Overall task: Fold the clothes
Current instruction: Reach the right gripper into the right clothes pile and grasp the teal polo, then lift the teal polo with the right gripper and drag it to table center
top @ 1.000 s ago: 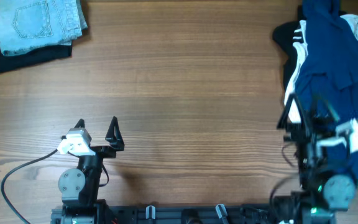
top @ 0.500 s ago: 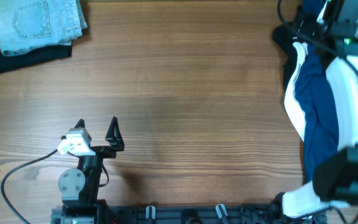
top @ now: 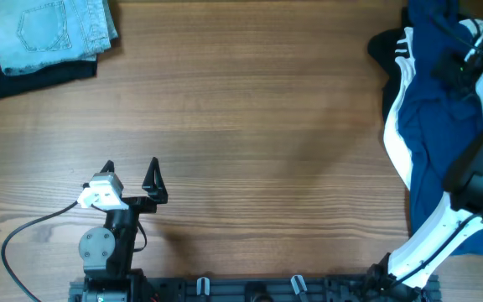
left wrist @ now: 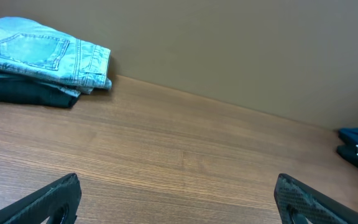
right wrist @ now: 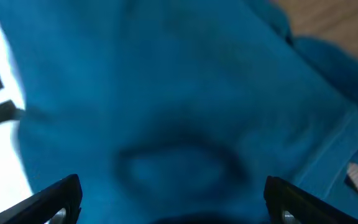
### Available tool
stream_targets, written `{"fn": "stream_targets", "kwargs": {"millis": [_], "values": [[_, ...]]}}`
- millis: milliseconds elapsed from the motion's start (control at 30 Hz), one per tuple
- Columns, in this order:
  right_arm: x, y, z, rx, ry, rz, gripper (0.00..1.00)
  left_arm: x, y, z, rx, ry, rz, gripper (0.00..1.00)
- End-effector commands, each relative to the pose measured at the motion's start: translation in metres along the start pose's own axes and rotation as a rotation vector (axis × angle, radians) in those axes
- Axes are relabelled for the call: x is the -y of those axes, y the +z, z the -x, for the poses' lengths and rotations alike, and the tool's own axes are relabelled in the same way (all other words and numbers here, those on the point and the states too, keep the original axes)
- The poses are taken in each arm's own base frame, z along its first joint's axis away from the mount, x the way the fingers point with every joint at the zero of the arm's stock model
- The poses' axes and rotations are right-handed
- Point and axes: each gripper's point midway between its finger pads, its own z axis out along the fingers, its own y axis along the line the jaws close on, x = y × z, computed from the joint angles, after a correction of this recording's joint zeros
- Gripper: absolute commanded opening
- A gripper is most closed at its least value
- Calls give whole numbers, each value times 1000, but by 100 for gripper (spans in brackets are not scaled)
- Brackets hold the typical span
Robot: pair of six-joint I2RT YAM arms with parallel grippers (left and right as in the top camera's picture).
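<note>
The clothes, a dark blue T-shirt, lie crumpled in a pile at the table's right edge. In the right wrist view the blue cloth fills the picture, blurred and very close. My right gripper hangs over the far part of the pile. Its jaws are open, one finger at each lower corner, with blue cloth below and nothing held between them. My left gripper rests near the front left, far from the shirt. It stands open over bare wood.
A white garment edges the pile's left side, and a black one with white stripes lies at its far end. Folded pale denim on a dark garment sits at the far left corner. The right arm crosses the pile.
The right arm has swung out from beside its base, reached the pile's far end, and now sits a little nearer over the blue cloth. The left arm has not moved.
</note>
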Motion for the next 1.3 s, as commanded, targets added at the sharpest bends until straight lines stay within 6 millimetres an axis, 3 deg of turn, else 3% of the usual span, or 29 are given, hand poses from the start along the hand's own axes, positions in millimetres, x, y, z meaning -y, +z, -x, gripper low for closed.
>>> {"fn": "stream_targets", "kwargs": {"millis": [0, 67, 167, 200, 233, 267, 333, 500, 600, 667, 733, 800, 867, 933, 1033, 1067, 1133, 1200, 1267], "values": [[-3, 19, -12, -47, 26, 37, 94, -5, 0, -1, 3, -10, 21, 100], [-2, 24, -17, -60, 27, 36, 94, -5, 0, -1, 3, -10, 21, 100], [-2, 27, -19, -68, 27, 36, 83, -5, 0, -1, 3, -10, 21, 100], [-2, 27, -18, -65, 27, 36, 70, -5, 0, -1, 3, -10, 21, 100], [-2, 27, -18, -64, 28, 36, 49, -5, 0, -1, 3, -10, 21, 100], [-2, 27, -18, -64, 35, 35, 40, -5, 0, -1, 3, -10, 21, 100], [-2, 27, -17, -60, 69, 31, 8, -5, 0, -1, 3, -10, 21, 100], [-2, 16, -5, -29, 157, 34, 4, -5, 0, -1, 3, -10, 21, 100], [-7, -27, 24, 69, 186, 67, 4, -5, 0, -1, 3, -10, 21, 100], [-22, -61, 41, 129, 180, 143, 4, -5, 0, -1, 3, -10, 21, 100], [-56, -107, 58, 202, 139, 276, 4, -5, 0, -1, 3, -10, 21, 100], [-88, -141, 66, 254, 90, 362, 4, -5, 0, -1, 3, -10, 21, 100], [-140, -177, 65, 296, 10, 482, 4, -5, 0, -1, 4, -10, 21, 100], [-191, -198, 52, 294, -62, 592, 4, -5, 0, -1, 3, -10, 21, 100], [-265, -216, 18, 243, -143, 712, 4, -5, 0, -1, 3, -10, 21, 100], [-298, -223, -1, 221, -187, 754, 4, -5, 0, -1, 4, -10, 21, 100], [-343, -232, -31, 189, -246, 816, 4, -5, 0, -1, 4, -10, 21, 100], [-386, -236, -68, 140, -306, 872, 4, -5, 0, -1, 4, -10, 21, 100], [-433, -236, -122, 53, -363, 923, 4, -5, 0, -1, 3, -10, 21, 100]]}}
